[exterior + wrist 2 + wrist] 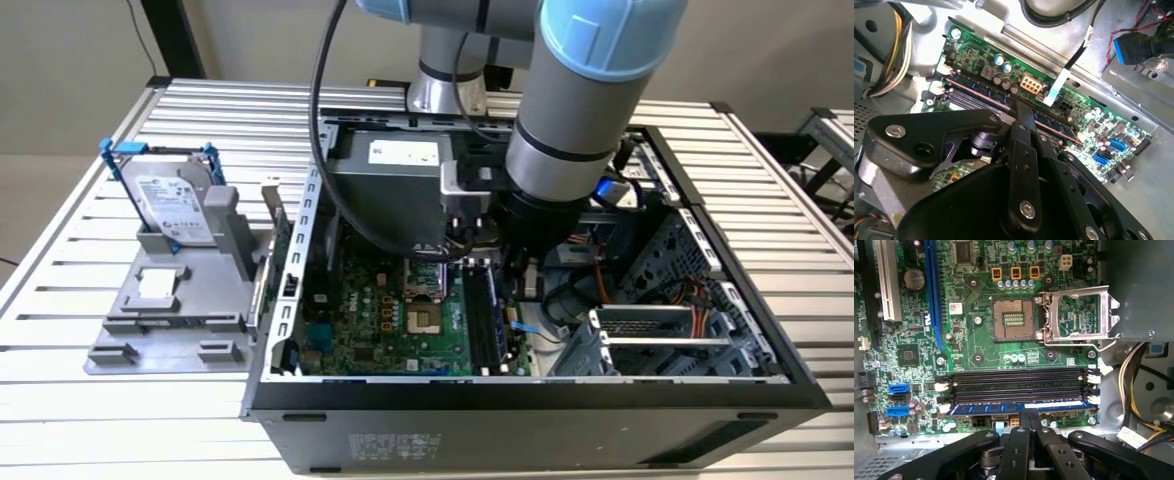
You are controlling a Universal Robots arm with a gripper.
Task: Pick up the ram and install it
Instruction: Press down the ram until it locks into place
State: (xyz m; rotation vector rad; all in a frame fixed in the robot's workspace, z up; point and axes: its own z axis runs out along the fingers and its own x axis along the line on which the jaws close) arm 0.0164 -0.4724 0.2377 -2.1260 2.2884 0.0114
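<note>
**ram sitting in the slot, gripper right on top of it**

so the ram (1019,406) is lying along the slot nearest the board's edge, lower middle of the first wrist view, a blue-looking strip with a pale label. the three black memory slots (1016,382) just beside it look bare, white latches at their ends. in the second wrist view the ram (979,92) runs diagonally from the upper left toward the centre.

the gripper (1028,416) has its two fingers pressed together, tips touching the stick's top edge about mid-length; i can't tell if anything is pinched between them.

further out, the open cpu socket (1014,319) sits at the centre of the green motherboard (914,340), its metal frame flipped open alongside.

in the exterior view the arm (574,130) reaches down into the open computer case (534,410). at the frame's left, a hard drive (174,205) with blue rails stands in a grey holder (167,320) on the slatted table (80,230).
</note>
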